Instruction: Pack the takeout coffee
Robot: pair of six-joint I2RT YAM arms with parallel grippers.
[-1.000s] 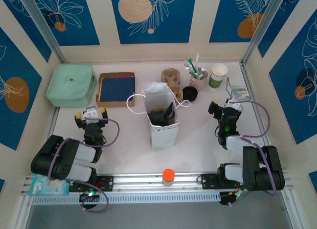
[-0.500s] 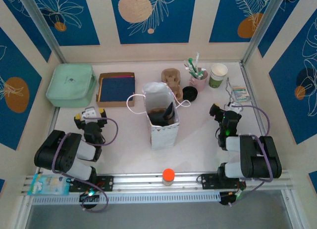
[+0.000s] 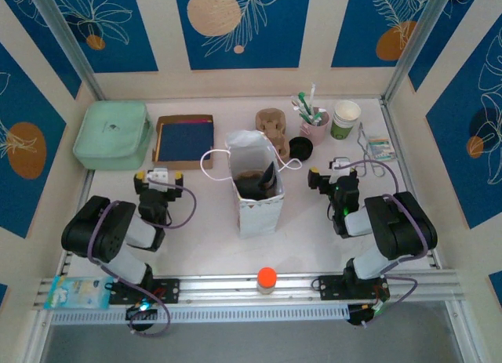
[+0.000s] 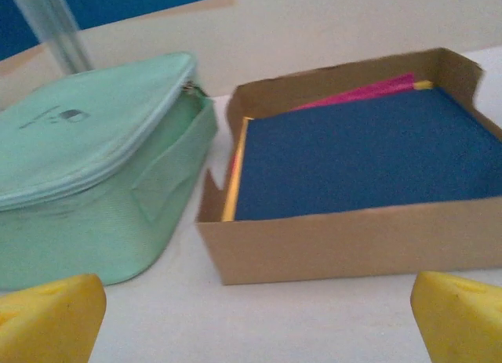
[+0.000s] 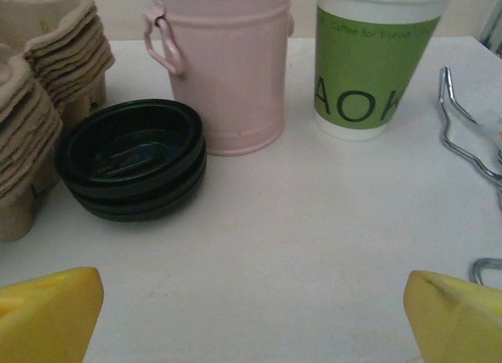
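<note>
one takeout coffee (image 3: pixel 267 178): inside white paper bag (image 3: pixel 256 210), dark top beside something brown; details too small to tell.
white paper bag: upright, mid-table, between the arms.
left gripper (image 3: pixel 159 176): jaws fully spread, empty; faces cardboard box (image 4: pixel 345 237) toward the far-left corner.
right gripper (image 3: pixel 332 176): jaws fully spread, empty; faces black lids (image 5: pixel 133 159), pink bucket (image 5: pixel 223 65), lidless cup (image 5: pixel 376 57) near the far edge.
</note>
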